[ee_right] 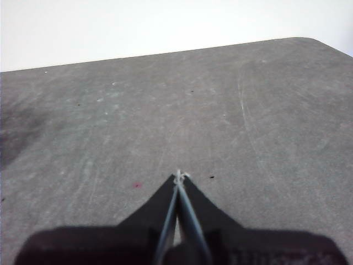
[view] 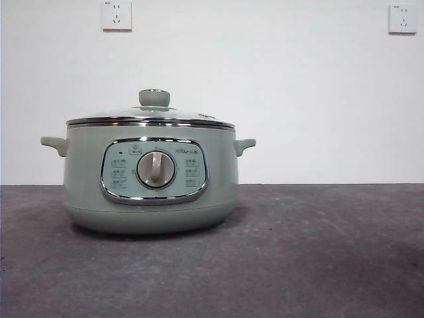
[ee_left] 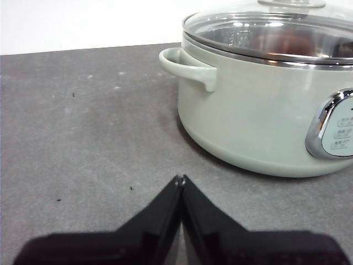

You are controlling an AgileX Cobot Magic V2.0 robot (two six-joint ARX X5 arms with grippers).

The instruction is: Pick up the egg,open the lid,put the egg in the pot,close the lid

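The left gripper (ee_left: 180,179) is pinched closed, holding nothing, with the pot (ee_left: 265,118) at its 2 o'clock. The lid (view: 151,118) sits on the pot. The right gripper (ee_right: 178,176) is closed and empty over the gray table (ee_right: 220,110).

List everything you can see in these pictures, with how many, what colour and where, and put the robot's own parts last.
pot: one, pale sage green, standing on the table left of centre in the front view, control panel facing the camera.
lid: one, clear glass with steel rim and green knob, seated on the pot.
egg: probably one, reddish-brown blur seen through the lid glass inside the pot; too unclear to be sure.
table: one, dark grey, under everything.
wall sockets: two, white, high on the white wall.
left claw: one, black, jaws together, low over the table beside the pot.
right claw: one, black, jaws together, over bare table.
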